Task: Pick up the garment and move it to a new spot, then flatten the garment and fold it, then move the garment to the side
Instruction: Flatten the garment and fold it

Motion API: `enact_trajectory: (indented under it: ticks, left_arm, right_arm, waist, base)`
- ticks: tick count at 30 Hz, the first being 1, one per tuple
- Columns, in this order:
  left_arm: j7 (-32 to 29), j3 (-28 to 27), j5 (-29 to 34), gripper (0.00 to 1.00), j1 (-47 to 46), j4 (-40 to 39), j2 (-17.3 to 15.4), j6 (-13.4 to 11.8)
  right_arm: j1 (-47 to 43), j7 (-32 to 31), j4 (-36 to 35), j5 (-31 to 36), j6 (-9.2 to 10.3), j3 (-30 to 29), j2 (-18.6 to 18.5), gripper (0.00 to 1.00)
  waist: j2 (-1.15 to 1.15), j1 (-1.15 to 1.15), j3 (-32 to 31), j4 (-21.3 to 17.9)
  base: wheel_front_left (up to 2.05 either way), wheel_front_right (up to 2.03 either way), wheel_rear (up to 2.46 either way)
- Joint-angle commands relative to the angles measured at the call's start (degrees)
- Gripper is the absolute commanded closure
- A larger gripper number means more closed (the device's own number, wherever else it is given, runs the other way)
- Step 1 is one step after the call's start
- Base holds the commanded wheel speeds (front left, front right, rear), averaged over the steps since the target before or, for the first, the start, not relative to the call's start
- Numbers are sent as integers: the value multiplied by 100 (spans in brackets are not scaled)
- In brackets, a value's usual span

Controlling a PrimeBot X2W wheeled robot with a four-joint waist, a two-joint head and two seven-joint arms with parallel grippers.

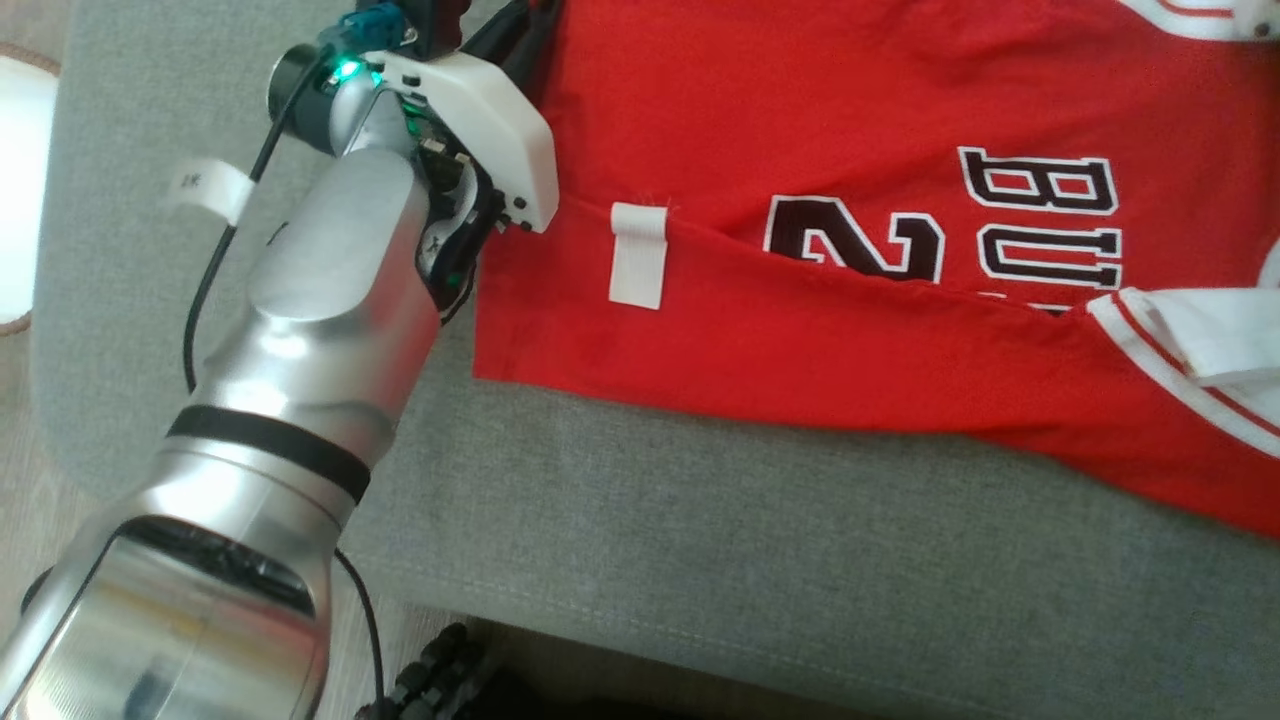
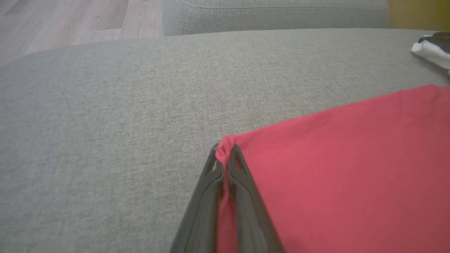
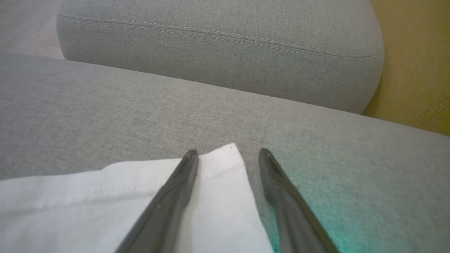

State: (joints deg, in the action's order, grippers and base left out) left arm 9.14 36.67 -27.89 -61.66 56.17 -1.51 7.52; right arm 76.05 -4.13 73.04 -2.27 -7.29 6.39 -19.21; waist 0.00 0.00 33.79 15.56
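Observation:
The garment [image 1: 800, 350] is a red jersey with dark, white-edged lettering, a white tag [image 1: 638, 255] and white sleeve trim [image 1: 1200, 330], spread on a grey cushion [image 1: 700, 540]. My left arm [image 1: 330, 260] reaches along the garment's left edge. In the left wrist view my left gripper [image 2: 225, 151] is shut on a pinched corner of the red cloth [image 2: 351, 158]. In the right wrist view my right gripper [image 3: 228, 153] is open, with a corner of the white sleeve [image 3: 105, 196] between its fingers. One finger lies over the white cloth and the other rests over bare cushion.
A grey back cushion [image 3: 218, 52] rises beyond the seat. Wood floor [image 2: 70, 21] lies past the cushion's edge, and a yellow surface [image 3: 415, 52] stands to the right. A black cable with a white label [image 1: 205, 185] runs along my left arm.

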Motion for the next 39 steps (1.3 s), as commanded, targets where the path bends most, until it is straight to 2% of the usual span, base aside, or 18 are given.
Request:
enact_trajectory:
  ticks: [1, 6, 10, 14, 19, 23, 26, 31, 32, 38, 39]
  left_arm:
    - [51, -72, -42, 100, -259, -87, -191, -4]
    - [301, -102, -144, 100, -339, 86, -241, -26]
    - [524, -292, -137, 100, -476, 87, -345, -257]
    - [579, -484, -73, 100, -440, -47, -479, -469]
    - [584, -696, 68, 100, 32, -269, -671, -617]
    - [585, -849, 123, 100, 543, -305, -737, -684]
    - [585, -1016, 137, 100, 951, -357, -802, -724]
    - [586, -1247, 244, 100, 1688, -466, -876, -807]
    - [586, -1247, 244, 100, 1688, -466, -876, -807]
    - [586, -1459, 394, 100, 2401, -527, -827, -895]
    - [586, -1550, 434, 78, 2605, -550, -772, -960]
  right_arm:
    - [-39, -60, -26, 65, -20, 20, 83, 100]
    - [-16, 364, -118, 290, -20, -227, 5, 100]
    - [13, 1032, -324, 461, -20, -574, 12, 100]
    - [-76, 1551, -402, 549, -20, -845, 182, 100]
    - [-449, 1803, -359, 358, -20, -946, 504, 100]
    - [-973, 1891, -555, -120, -20, -811, 808, 100]
    - [-1542, 1907, -981, -576, -20, -578, 938, 100]
    - [-2866, 1910, -2051, -1491, -20, -187, 937, 100]
    - [-2866, 1910, -2051, -1491, -20, -187, 937, 100]
    - [-4319, 1684, -2868, -2455, -20, 214, 888, 100]
    - [-4653, 1480, -3035, -2711, -20, 297, 887, 85]
  waist:
    - [0, 0, -17, 1]
    - [0, 0, -129, -57]
    - [0, 0, -217, -164]
    - [0, 0, -402, -337]
    - [0, 0, -768, -636]
    - [0, 0, -1028, -895]
    - [0, 0, -1202, -1087]
    - [0, 0, -1476, -1296]
    - [0, 0, -1476, -1296]
    - [0, 0, -1768, -1366]
    - [0, 0, -1835, -1368]
  base:
    - [0, 0, 0]
    - [0, 0, 0]
    - [0, 0, 0]
    - [0, 0, 0]
    - [0, 0, 0]
    - [0, 0, 0]
    - [0, 0, 0]
    - [0, 0, 0]
    - [0, 0, 0]
    - [0, 0, 0]
    - [0, 0, 0]
